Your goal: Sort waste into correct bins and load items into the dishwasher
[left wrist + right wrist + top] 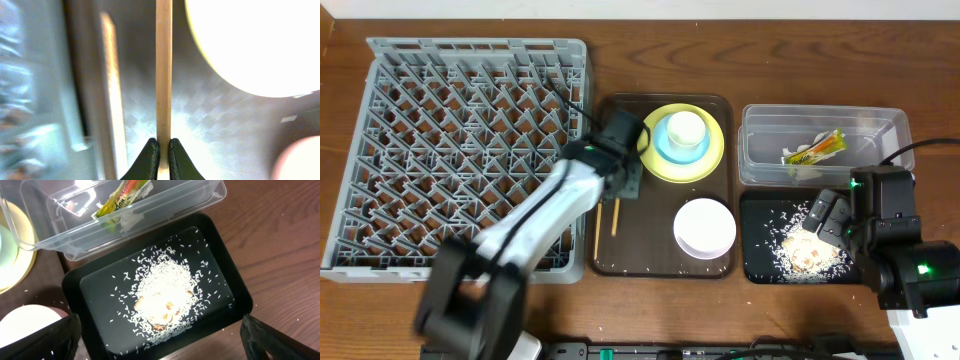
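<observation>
The left gripper (163, 151) pinches one wooden chopstick (163, 75) tight between its fingertips at the dark brown serving tray (650, 232), beside the yellow plate (715, 156). The right gripper (160, 347) hangs spread wide above the black tray (235, 287), where the rice grains (162, 297) lie heaped

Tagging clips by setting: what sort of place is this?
Probably a staged dish-clearing station on a wooden table: grey dish rack, brown serving tray with dishes, black tray holding rice scraps.
</observation>
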Robot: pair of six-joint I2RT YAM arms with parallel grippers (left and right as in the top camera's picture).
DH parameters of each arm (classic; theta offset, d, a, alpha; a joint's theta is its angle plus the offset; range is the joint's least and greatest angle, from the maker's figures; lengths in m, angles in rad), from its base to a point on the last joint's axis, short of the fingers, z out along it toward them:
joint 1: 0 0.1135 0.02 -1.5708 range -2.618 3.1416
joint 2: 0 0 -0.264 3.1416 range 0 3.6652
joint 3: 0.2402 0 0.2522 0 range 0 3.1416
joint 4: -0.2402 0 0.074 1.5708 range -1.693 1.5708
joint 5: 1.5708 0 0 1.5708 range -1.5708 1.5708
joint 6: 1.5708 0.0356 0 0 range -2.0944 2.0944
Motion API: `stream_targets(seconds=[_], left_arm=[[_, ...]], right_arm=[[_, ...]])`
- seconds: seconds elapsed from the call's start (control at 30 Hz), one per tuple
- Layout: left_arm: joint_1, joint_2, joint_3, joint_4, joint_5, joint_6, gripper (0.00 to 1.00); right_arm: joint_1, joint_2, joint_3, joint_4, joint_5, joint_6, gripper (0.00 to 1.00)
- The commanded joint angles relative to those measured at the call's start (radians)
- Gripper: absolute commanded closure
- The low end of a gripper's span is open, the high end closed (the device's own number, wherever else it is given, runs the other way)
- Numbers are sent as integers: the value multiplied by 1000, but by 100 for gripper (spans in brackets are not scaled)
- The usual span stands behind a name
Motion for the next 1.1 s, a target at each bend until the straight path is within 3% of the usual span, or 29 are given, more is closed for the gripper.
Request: stream_targets(seconds=[0.0, 0.23, 0.5, 1.07], left_arm=[[27, -207, 36, -35, -119, 17, 92], [78, -308, 34, -112, -290, 89, 92], [154, -191, 16, -111, -289, 169, 92], [172, -73, -4, -82, -289, 167, 92]], right_arm=[[-13, -3, 14, 0, 6, -10, 1], [-13, -3, 14, 0, 6, -10, 1], [-13, -3, 14, 0, 6, -10, 1], [-13, -3, 14, 0, 6, -10, 1]])
